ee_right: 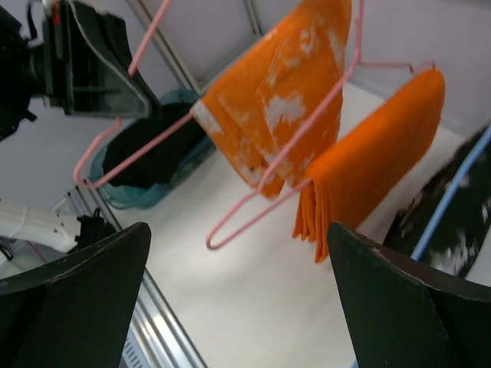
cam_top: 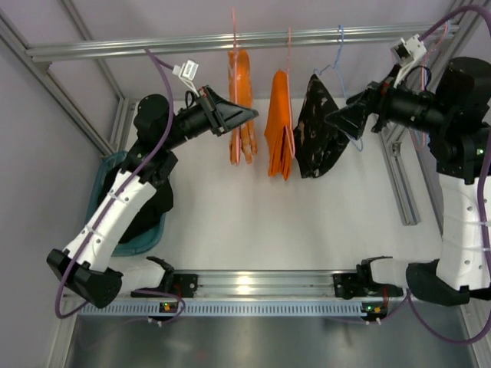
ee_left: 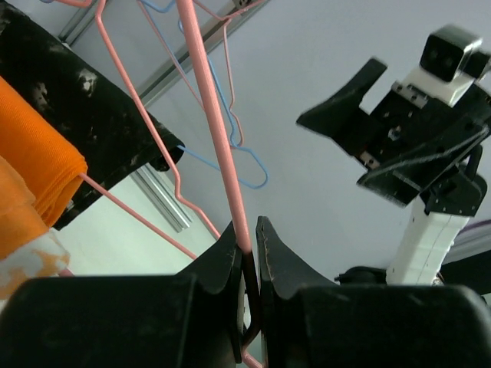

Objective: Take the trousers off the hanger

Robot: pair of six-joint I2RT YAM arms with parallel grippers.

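The trousers point(ee_right: 284, 92), the orange pair with the whitish marks, hang draped over the pink hanger point(ee_left: 222, 153) furthest left on the rail point(cam_top: 153, 46), so nothing's off yet. You're at the bracing step: your left gripper point(ee_left: 247, 230) is pressed together on the hanger's pink wire, pinching it between the tips. Your right gripper point(ee_right: 238, 226) is spread wide and facing the cloth, touching nothing.

Next move, I'd say: bring the right one in, close on the trousers' cloth only, and slide it off the bar while the left keeps the wire from swinging. Watch your aim, because a plain orange garment point(cam_top: 280, 130) hangs just beside them.

Count-wise:
- three garments: two orange, one black speckled garment point(cam_top: 314, 130)
- three hangers with garments on them: the pink one you hold, a second pink hanger point(cam_top: 289, 54) and one blue hanger point(ee_right: 454, 188)
- two grippers
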